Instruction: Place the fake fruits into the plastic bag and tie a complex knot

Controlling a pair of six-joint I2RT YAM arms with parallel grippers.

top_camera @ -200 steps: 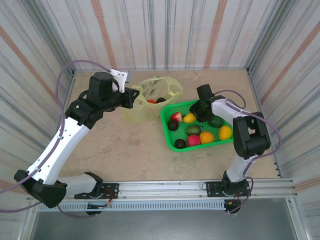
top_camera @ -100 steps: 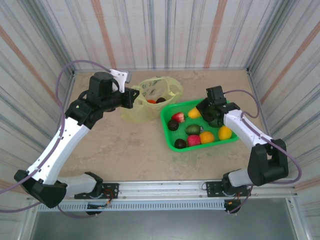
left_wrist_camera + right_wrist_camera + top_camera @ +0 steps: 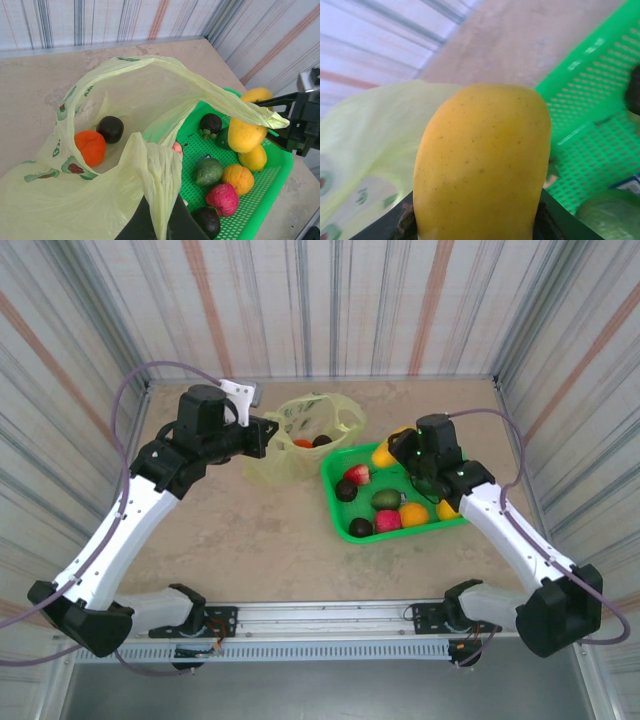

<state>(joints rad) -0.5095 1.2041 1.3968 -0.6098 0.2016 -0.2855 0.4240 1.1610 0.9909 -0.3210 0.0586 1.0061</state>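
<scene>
Plastic bag (image 3: 75, 210) filling in hand. Held yellow fruit (image 3: 480, 165) in right gripper (image 3: 397, 453) over far edge of green basket (image 3: 335, 510); pinched bag rim in left gripper (image 3: 268, 435), far middle of table (image 3: 250, 530). Next needed: carry over mouth, release.

Open pale-green bag (image 3: 60, 200) holds 2 fruits, an orange one (image 3: 90, 148) and a dark one (image 3: 110, 129); a yellow fruit (image 3: 480, 165) hangs raised beside its mouth.

Overhead camera looks down; both close wrist cameras share the green basket (image 3: 266, 181).
</scene>
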